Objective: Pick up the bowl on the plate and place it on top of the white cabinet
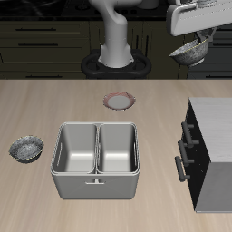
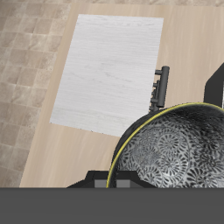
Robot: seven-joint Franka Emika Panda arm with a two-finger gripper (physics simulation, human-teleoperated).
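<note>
My gripper is shut on the rim of the grey metallic bowl and holds it high in the air, above and behind the white cabinet. The bowl hangs tilted. In the wrist view its speckled inside fills the near field, with the cabinet's pale top below it and off to one side. The plate with the reddish-brown rim lies bare on the table near the robot's base.
A steel two-compartment basin stands mid-table near the front edge. A second grey bowl sits beside it by the table's side edge. The cabinet's bar handles face the basin.
</note>
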